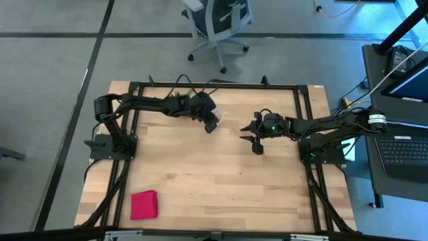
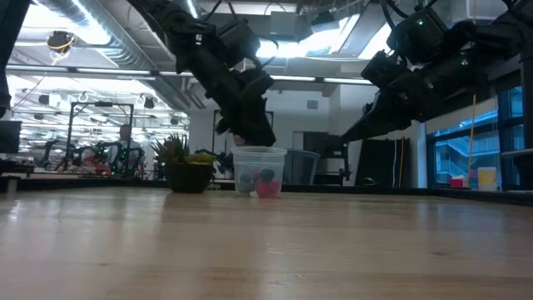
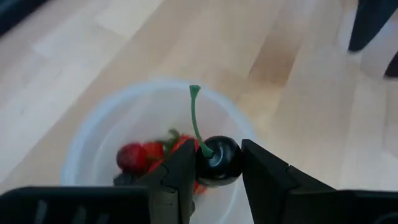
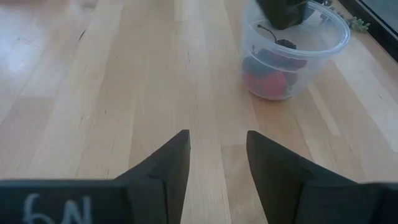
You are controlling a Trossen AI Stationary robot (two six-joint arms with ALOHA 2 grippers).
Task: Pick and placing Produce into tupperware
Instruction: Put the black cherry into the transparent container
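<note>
My left gripper [image 3: 214,171] hangs over the tupperware [image 3: 93,127], a round clear cup standing on the wooden table, and is shut on a dark cherry [image 3: 219,160] with a green stem. Several red fruits [image 3: 137,155] lie in the cup's bottom. In the high view the left gripper [image 1: 210,122] is at the table's far middle, and the low view shows the tupperware [image 2: 260,171] below it. My right gripper [image 4: 217,155] is open and holds nothing. It hovers over bare wood to the right of the cup [image 4: 292,53], seen in the high view [image 1: 256,142]. My left gripper pinches the dark cherry's round body [image 3: 227,165] between its two fingers [image 3: 180,174], one on each side. It comes from above, pointing down into the cup's mouth. The cherry is lifted clear over the fruits inside, its stem [image 3: 195,115] sticking out past the fingertips.
A flat red cloth [image 1: 144,204] lies near the table's near left corner. A small spiky potted plant [image 2: 187,171] stands beside the cup toward the far edge. A black frame [image 1: 304,127] borders the table. Bare wood stretches between the two arms and toward the near edge.
</note>
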